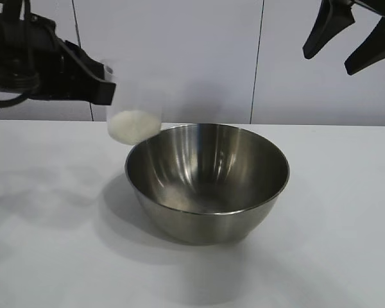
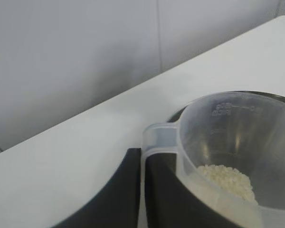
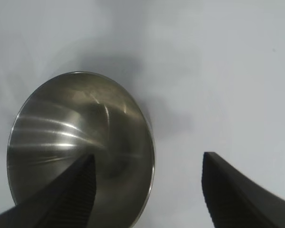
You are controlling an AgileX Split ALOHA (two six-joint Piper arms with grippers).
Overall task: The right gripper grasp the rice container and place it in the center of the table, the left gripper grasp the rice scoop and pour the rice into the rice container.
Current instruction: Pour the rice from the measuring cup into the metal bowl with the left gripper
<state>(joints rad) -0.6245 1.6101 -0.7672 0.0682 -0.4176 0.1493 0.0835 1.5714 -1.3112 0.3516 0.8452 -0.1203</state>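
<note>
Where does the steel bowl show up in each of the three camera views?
Exterior view: the bowl stands mid-table, just right of the scoop held by the left gripper.
Left wrist view: only a dark sliver of its rim shows behind the scoop.
Right wrist view: it fills the lower left, partly behind one finger of the open right gripper.
Shared landmark: the white table.

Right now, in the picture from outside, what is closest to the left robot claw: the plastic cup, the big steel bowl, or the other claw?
1. The rice scoop, held in the left gripper.
2. The rice container, mid-table, just beside.
3. The right gripper, high on the opposite side.
</note>
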